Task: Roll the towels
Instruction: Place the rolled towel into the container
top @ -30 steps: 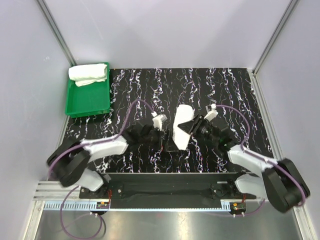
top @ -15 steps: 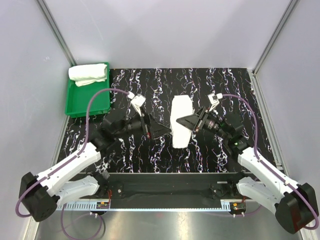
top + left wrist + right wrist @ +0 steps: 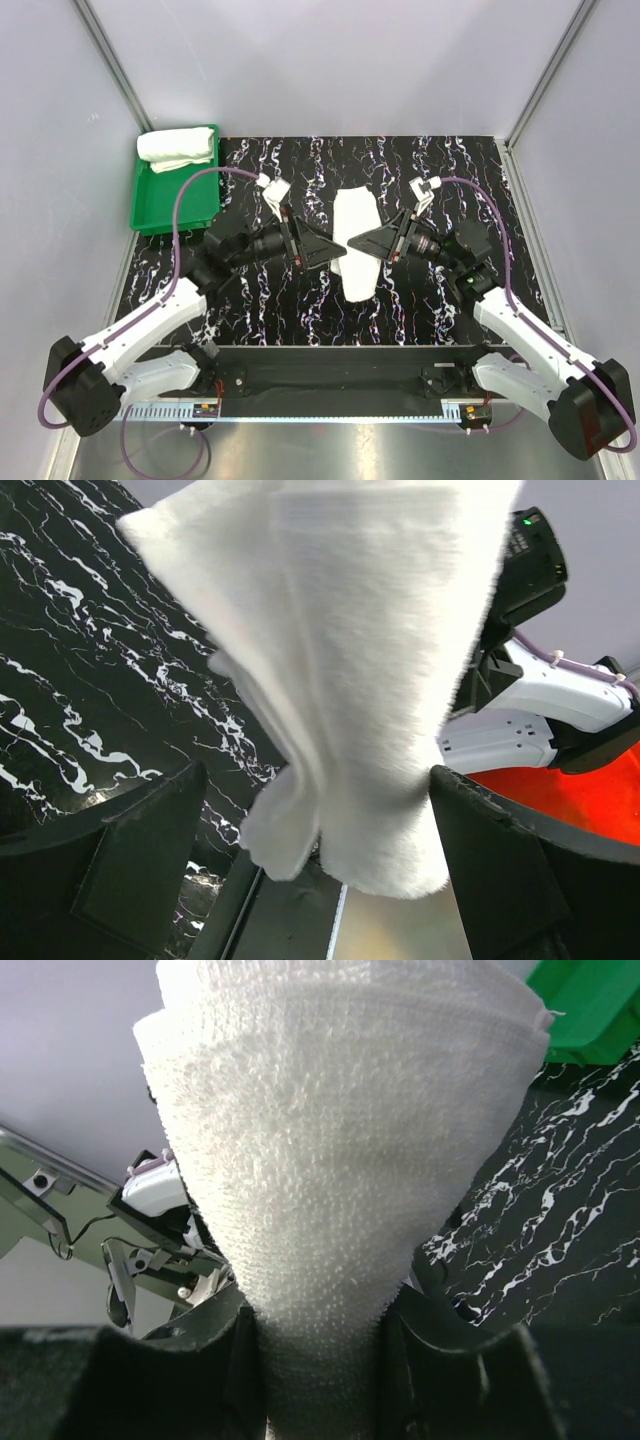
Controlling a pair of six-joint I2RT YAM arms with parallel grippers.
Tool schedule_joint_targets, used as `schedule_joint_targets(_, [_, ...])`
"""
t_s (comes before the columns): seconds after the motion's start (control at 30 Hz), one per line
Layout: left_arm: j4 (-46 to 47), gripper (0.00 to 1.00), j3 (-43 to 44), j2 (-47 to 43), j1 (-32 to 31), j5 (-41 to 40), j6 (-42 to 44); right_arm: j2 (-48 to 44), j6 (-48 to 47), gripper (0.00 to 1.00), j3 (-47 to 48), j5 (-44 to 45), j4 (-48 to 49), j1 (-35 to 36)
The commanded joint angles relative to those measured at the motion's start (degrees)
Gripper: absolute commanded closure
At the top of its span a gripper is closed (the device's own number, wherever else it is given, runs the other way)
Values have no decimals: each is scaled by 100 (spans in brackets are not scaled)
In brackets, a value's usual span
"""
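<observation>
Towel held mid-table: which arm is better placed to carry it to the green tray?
Likely left: the left gripper is open at the towel, and the green tray lies on its side. The right gripper grips the towel but sits farther away.

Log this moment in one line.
right gripper: shut on towel, lifted | left gripper: open, jaws either side of that towel | second towel: lying in green tray
</observation>
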Motion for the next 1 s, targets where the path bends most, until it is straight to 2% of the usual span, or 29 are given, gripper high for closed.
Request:
schedule_joint_targets(0.0, [429,1,387,170,38,107,-18,39,246,62,324,-348,694,130])
schedule_joint_targets(0.43, [1333,3,818,706,90,317,-553,399,106,62,420,-331,826,605])
schedule_joint_targets(0.47, [1369,7,818,716,90,344,-589,408,106,62,420,-331,835,614])
schedule_joint_targets(0.5, [1395,20,827,724,90,361,-607,408,89,62,420,-322,835,614])
schedule_joint_targets(0.6, [1422,38,783,733,99,379,-677,434,71,62,420,-313,835,614])
schedule_joint_targets(0.63, [1422,51,765,716,99,344,-668,461,71,62,412,-322,844,622])
schedule_joint_targets(0.7, [1370,68,712,646,99,283,-660,461,62,62,385,-313,870,614])
schedule_joint_targets(0.73, [1265,89,712,628,99,239,-607,452,62,61,368,-313,870,622])
schedule_joint_targets(0.77, [1194,99,721,619,99,204,-581,452,53,61,350,-287,879,614])
schedule_joint_targets(0.83, [1027,100,747,584,108,72,-484,426,53,56,324,-261,862,614])
schedule_joint_targets(0.9, [632,100,826,505,143,-69,-387,356,-60,44,315,-165,635,614])
schedule_joint_targets(0.93, [344,100,853,479,213,-261,-274,303,-148,33,358,-94,433,622])
schedule_joint_targets(0.97, [202,100,888,426,266,-350,-238,233,-410,29,394,-6,179,622])
